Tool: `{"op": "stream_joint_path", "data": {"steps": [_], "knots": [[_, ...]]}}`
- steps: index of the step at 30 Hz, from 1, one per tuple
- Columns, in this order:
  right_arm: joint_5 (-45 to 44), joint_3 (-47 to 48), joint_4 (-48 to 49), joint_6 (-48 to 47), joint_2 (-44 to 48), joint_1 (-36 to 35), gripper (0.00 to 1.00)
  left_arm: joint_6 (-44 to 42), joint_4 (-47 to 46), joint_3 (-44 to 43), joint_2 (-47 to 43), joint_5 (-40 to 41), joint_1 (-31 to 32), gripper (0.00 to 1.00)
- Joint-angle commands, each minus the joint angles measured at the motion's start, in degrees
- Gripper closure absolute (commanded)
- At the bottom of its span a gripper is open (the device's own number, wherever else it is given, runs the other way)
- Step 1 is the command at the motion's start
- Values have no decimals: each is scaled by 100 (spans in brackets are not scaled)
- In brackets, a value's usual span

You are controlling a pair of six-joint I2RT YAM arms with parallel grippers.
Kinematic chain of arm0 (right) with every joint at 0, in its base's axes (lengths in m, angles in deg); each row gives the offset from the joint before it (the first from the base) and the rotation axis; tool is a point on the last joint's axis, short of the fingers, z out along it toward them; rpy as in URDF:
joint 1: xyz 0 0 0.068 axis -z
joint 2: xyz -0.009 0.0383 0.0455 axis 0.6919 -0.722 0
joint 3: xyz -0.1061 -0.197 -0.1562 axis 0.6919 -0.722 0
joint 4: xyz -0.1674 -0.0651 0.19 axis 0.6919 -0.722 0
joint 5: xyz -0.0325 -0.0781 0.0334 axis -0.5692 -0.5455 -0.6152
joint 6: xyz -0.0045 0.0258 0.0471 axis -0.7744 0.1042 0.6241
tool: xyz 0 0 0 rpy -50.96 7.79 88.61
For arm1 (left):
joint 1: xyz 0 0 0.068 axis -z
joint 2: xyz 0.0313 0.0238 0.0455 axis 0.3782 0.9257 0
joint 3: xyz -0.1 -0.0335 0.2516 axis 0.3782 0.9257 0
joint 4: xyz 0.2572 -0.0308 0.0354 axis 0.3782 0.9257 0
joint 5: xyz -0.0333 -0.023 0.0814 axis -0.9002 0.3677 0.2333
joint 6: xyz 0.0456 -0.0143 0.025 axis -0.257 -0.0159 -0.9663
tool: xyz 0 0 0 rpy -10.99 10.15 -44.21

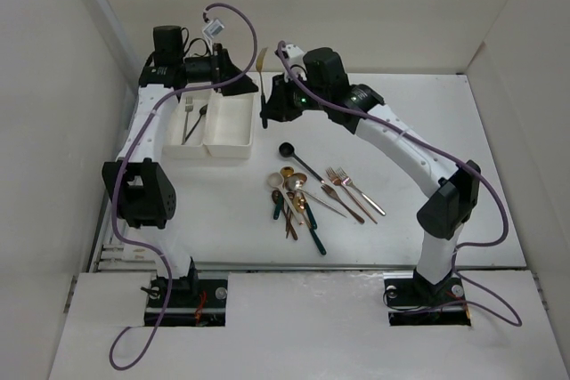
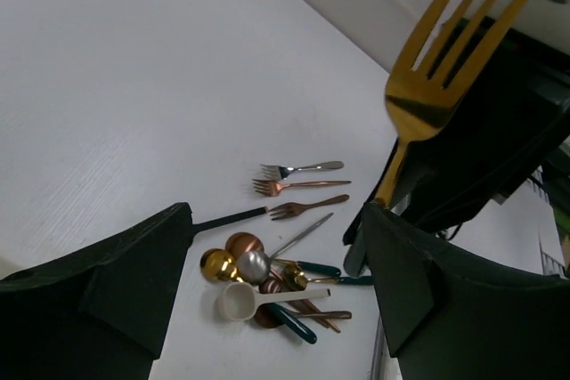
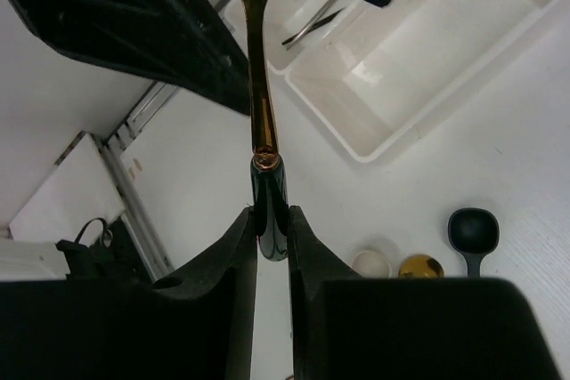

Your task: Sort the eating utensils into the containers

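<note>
Evidently a handover is in hand; on the table (image 1: 427, 131) the left bin (image 1: 185, 150) holds two utensils, one a silver fork, and the right bin (image 1: 230, 122) looks bare; the pile (image 1: 303, 198) lies well apart, nearer the bases; the left gripper (image 2: 276, 209) is spread wide; the right gripper (image 3: 272, 220) pinches the teal handle of a gold fork (image 2: 419, 104), upright just beyond the bins; the left should clamp the neck squarely before the right lets go.
</note>
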Motion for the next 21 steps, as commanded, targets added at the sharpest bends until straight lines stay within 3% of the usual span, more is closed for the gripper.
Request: {"op": "stream_joint_path", "data": {"steps": [1,7,16,18,21], "knots": [[567,404,595,-237,99,28,100,183,-376,-70,-335,-864,109,26],[567,281,806,-96,47,28,100,-572,239,-18,-335,-1040,302,28],[418,281,859,-43,-15,28,100,-572,239,36,-335,-1163,356,32],[514,281,859,9,-68,28,100,-372,20,36,-335,-1163,408,42],[567,281,859,10,-121,28,100,541,-770,272,-335,-1163,469,69]]}}
